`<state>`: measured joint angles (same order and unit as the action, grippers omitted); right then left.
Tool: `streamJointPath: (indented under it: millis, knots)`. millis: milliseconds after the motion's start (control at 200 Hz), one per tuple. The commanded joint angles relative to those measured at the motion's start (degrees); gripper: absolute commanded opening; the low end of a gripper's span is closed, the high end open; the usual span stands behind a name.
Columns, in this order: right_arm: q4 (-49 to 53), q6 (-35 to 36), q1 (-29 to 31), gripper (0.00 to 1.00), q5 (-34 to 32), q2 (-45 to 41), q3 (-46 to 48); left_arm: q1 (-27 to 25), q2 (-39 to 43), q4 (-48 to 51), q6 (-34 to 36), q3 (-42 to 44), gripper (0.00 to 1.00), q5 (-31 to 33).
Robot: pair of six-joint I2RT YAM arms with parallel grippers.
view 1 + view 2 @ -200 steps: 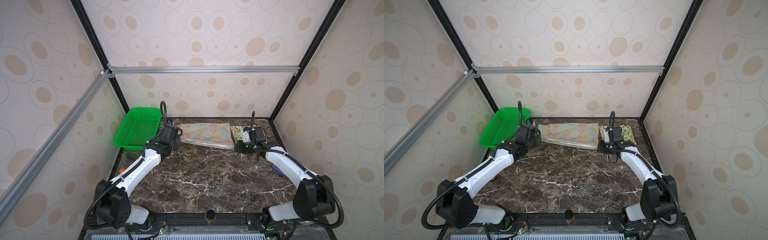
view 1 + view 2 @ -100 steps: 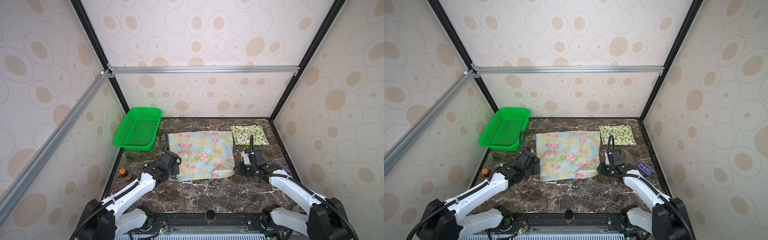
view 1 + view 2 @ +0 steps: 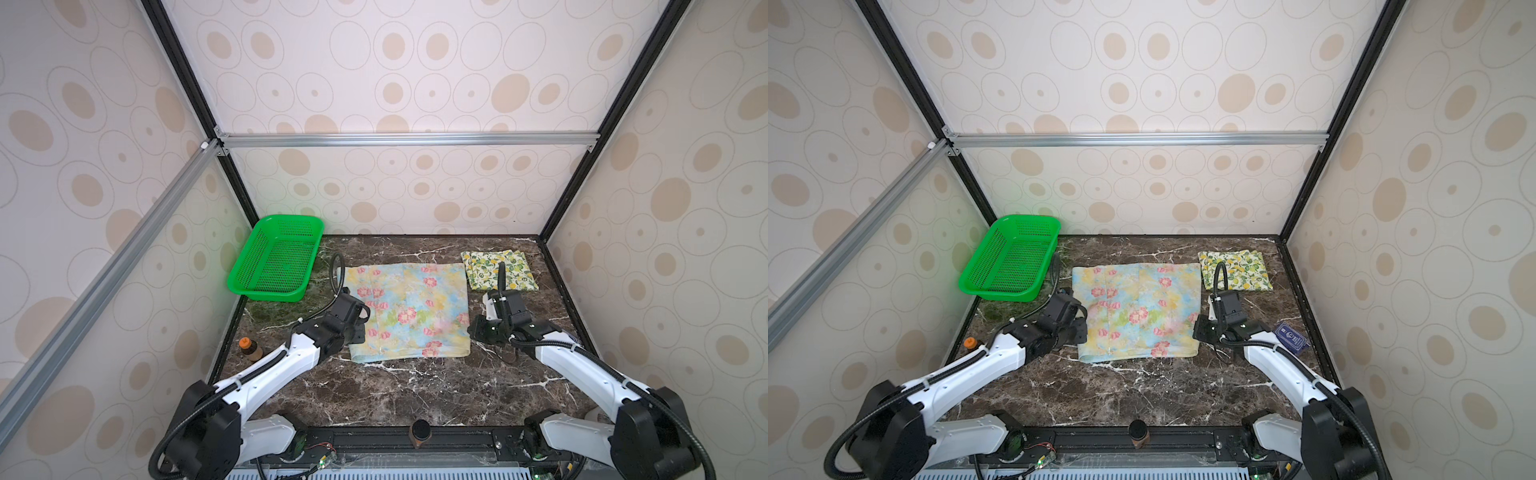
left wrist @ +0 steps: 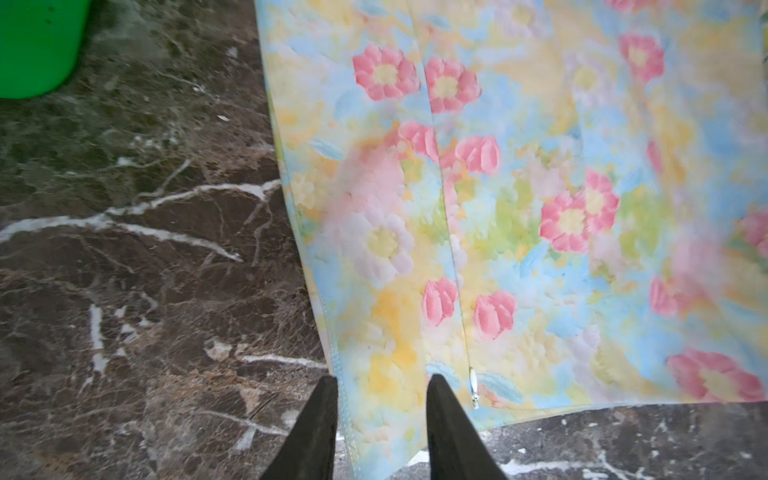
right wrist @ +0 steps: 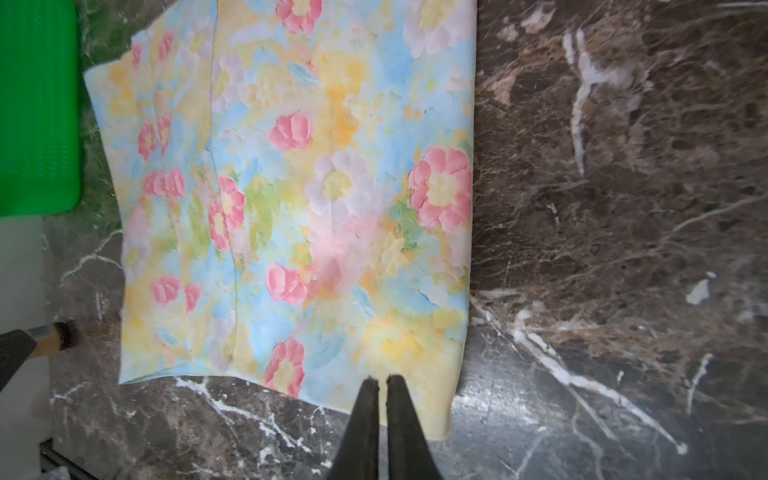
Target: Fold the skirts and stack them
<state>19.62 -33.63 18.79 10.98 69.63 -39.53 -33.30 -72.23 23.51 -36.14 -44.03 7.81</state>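
Find the dark brown, white-veined marble tabletop [image 3: 415, 390] bare from the spread skirt's near edge to 6 o'clock, between the arms. Note patterned walls [image 3: 395, 195] closing the 9, 12 and 3 o'clock edges.

Locate the green plastic mesh basket [image 3: 276, 262] at 10 o'clock, near the spread skirt but apart from it. Locate a small brown bottle with orange cap [image 3: 249, 348] at the 8 o'clock edge and a dark blue flat box [image 3: 1292, 337] at the 3 o'clock edge, both clear of the cloth.

Find the pastel blue-yellow cloth skirt with pink flowers [image 3: 409, 309] spread flat at table centre in both top views, with wide bare marble along its 6 o'clock edge and a narrower strip at 12 o'clock. Find the cream cloth skirt with yellow lemons and green leaves [image 3: 498, 270] folded small at 1 o'clock, just beside the pastel skirt's 1 o'clock corner.

Read the left gripper [image 4: 380, 382] as released: fingers parted, straddling the pastel skirt's 9 o'clock edge at its 7 o'clock corner, one tip at the cloth's edge, one over cloth beside the zip pull [image 4: 473, 388]. Read the right gripper [image 5: 380, 380] as clenched, tips nearly touching, over the 5 o'clock corner. Cloth pinched or not: cannot tell.
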Motion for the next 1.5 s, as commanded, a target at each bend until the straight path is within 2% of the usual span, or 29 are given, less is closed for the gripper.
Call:
streamJointPath:
  millis: [0,335,515,710,910,1175,1240,1396,1496]
  knots:
    - [-3.66,-2.23,1.46,0.02,0.20,1.98,2.26,-1.05,-3.55,-2.17,2.01,-0.41,0.35,-1.19]
    - [-7.62,-6.65,2.44,0.00,-1.02,6.69,7.66,-1.89,-8.99,-4.43,1.82,3.60,0.34,-4.26]
    - [-3.69,-7.70,2.41,0.00,-6.03,8.14,6.57,-2.22,-11.52,-4.54,1.54,5.52,0.33,-5.93]
    - [1.84,-6.06,2.24,0.00,-13.98,12.79,0.78,-3.15,-11.36,-6.07,-1.21,9.00,0.32,-9.54]
    - [1.74,-2.34,1.26,0.00,-13.24,24.30,-9.07,-5.75,-10.41,-6.38,-3.68,10.15,0.32,-9.24]
    - [0.24,3.44,-2.43,0.00,-13.40,36.67,-20.89,-12.98,-10.78,-9.95,-8.97,9.55,0.32,-9.08]
    - [0.42,4.23,-4.53,0.00,-14.16,36.78,-22.29,-14.94,-10.84,-8.92,-8.44,7.62,0.32,-7.72]
    - [5.51,7.95,-3.04,0.00,-16.42,29.28,-24.36,-15.30,-7.84,-3.51,-6.68,3.36,0.33,-3.73]
    - [5.59,6.94,-3.05,0.00,-14.15,24.92,-22.79,-14.58,-6.20,-0.18,-4.01,0.50,0.35,-1.16]
